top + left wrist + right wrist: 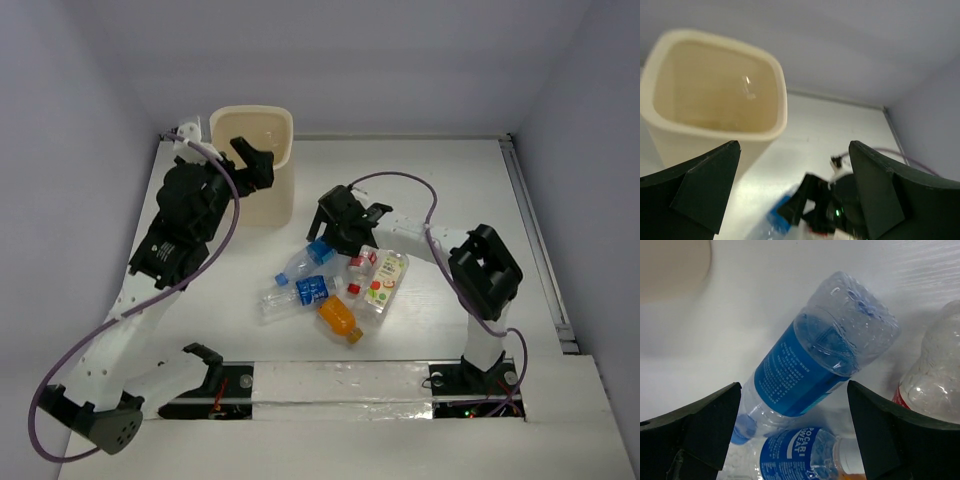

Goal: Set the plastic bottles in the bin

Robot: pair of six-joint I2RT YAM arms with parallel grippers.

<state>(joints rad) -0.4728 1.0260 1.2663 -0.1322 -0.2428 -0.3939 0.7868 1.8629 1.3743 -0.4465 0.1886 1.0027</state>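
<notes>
Firstly, orange bottle [340, 320]: laid nearest, at the heap's near edge.
Fruit-print bottle [385, 283]: laid just right of it.
Blue-labelled bottles [312, 290]: laid together, mid-table.
Right gripper [345, 232]: fingers spread wide above the farther blue-labelled bottle; nothing gripped.
Left gripper [256, 160]: fingers spread wide, empty, held by the bin's near side.
Bin [250, 112]: stood upright, far left.

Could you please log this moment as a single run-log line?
left gripper: open, empty, near bin | right gripper: open over blue-labelled bottle | other bottles: lying on table
</notes>
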